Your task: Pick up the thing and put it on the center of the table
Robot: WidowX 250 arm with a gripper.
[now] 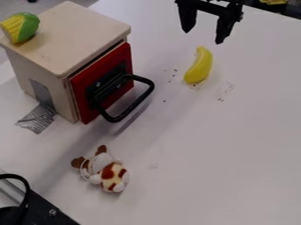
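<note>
Gripper (pixel 203 37) hangs, fingers spread, near toy banana (pixel 200 66) | plush cow (pixel 109 172) lies on white table (pixel 217 154) | toy corn (pixel 20 27) sits atop wooden box (pixel 73 33)

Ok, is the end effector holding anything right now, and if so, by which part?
Nothing is held: the end effector has its fingers apart with nothing between them, and the banana lies on the table.
</note>
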